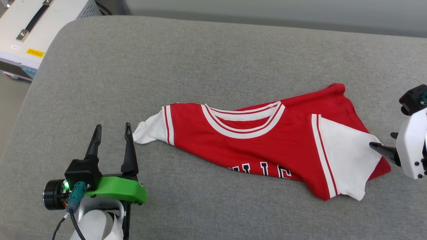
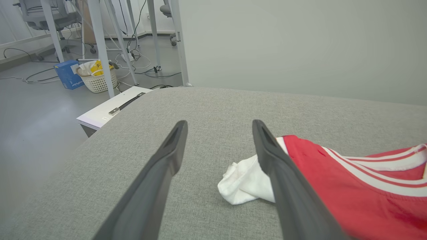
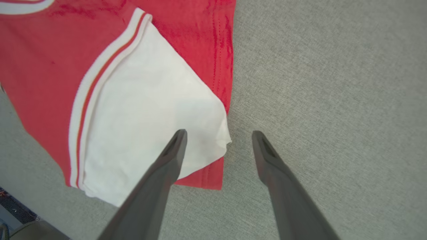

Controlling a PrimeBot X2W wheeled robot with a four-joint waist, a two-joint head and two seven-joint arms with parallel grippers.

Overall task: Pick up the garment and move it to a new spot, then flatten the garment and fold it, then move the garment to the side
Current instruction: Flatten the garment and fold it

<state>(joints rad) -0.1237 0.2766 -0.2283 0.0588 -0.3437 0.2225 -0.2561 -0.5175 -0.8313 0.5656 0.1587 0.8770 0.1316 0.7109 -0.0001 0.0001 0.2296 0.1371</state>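
Head view: one garment [image 1: 253,140] lies rumpled on the grey cushion [image 1: 166,66]. The left gripper [image 1: 112,126], wide open and empty, points forward just beside one white sleeve. The right gripper [image 1: 381,139], also open, reaches sideways at the other sleeve.

Left wrist view: one basket [image 2: 98,81] on the floor holds yellow and white items.

Right wrist view: spread fingers [image 3: 166,166] straddle the sleeve's edge, gripping nothing.
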